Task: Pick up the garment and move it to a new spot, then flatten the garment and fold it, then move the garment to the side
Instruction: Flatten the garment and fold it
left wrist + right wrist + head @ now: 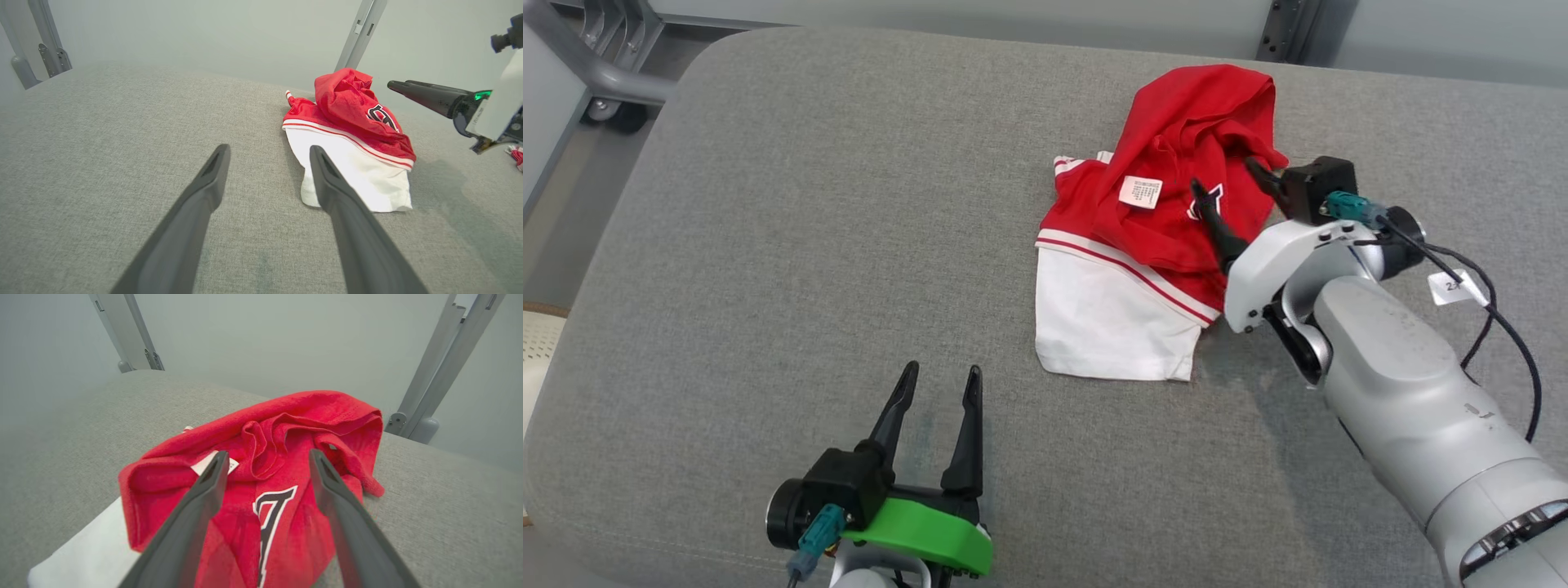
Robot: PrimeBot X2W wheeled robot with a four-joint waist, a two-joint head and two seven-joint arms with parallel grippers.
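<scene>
Both grippers stand with jaws spread, holding nothing. The garment (1184, 122), a red and white jersey, lies bunched on the grey cushion (849, 204), its red part heaped over the white. The right gripper (1223, 175) hovers just above the red heap; the left gripper (941, 371) waits well apart, nearer the robot. Flattening looks to be the step in hand: each gripper likely needs to pinch an edge and draw the cloth flat.
</scene>
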